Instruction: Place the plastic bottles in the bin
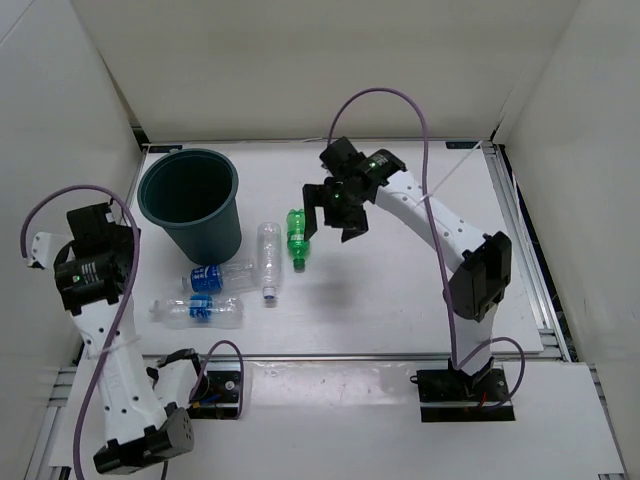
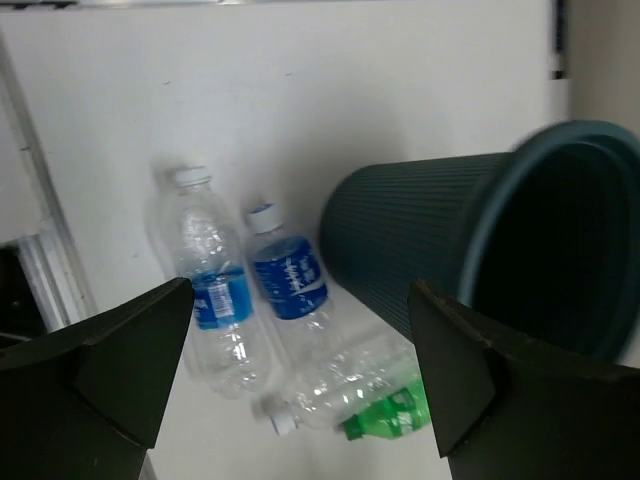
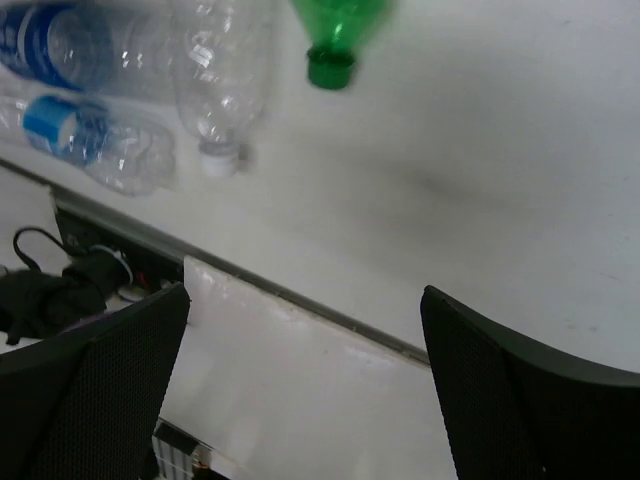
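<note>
The bin [image 1: 190,200] stands upright at the back left; its ribbed wall also shows in the left wrist view [image 2: 420,250]. Four bottles lie right of and in front of it: a green one [image 1: 297,238], a plain clear one with a white cap [image 1: 268,260], and two with blue labels [image 1: 215,277] [image 1: 200,310]. My right gripper [image 1: 335,215] is open and empty, raised just right of the green bottle [image 3: 335,30]. My left gripper [image 1: 118,262] is open and empty, raised left of the bin, looking down on the bottles [image 2: 290,285].
White walls close in the back and both sides. The table's metal front edge [image 3: 330,320] runs below the right gripper's view, with cables and electronics [image 1: 215,385] beyond it by the left arm's base.
</note>
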